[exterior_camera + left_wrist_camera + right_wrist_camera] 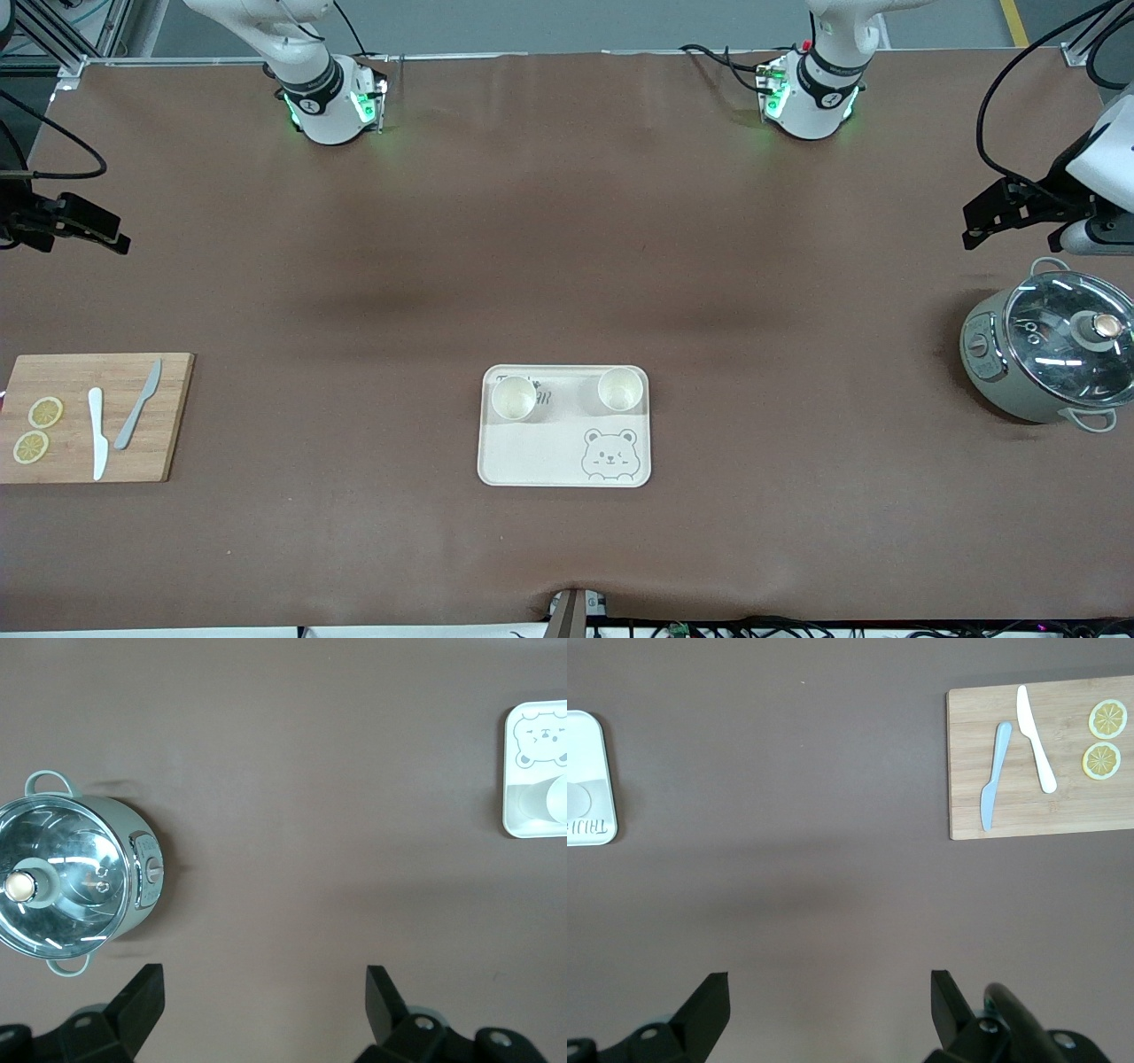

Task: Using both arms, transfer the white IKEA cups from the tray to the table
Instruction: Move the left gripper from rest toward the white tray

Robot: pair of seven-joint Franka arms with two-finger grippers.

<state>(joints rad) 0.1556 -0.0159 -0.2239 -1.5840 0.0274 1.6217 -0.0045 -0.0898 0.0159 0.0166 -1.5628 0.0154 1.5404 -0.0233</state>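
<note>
I see both white cups standing upright on the bear tray (564, 452) at the lower centre of the front frame. One cup (514, 398) sits at the tray's upper edge toward the right arm's end of the surface (567, 266), and the other cup (620, 389) sits at the same edge toward the left arm's end. They are apart from each other, and the bear drawing lies nearer to the front camera than they do.

The left pincer (1010, 213) hangs at the right edge of the front frame, farther from the front camera than the grey-green lidded pot (1050, 354). In the left wrist view its fingers (142, 997) are spread wide with nothing between them, and the pot shows at that frame's left edge.

The right pincer (75, 226) hangs at the left edge of the front frame, farther from the front camera than the wooden cutting board (93, 416). Its fingers (709, 1001) are also spread wide and empty in the right wrist view. The board carries a white knife (97, 432), a grey knife (137, 404) and two lemon slices (37, 430).

Both arms wait well apart from the tray.
</note>
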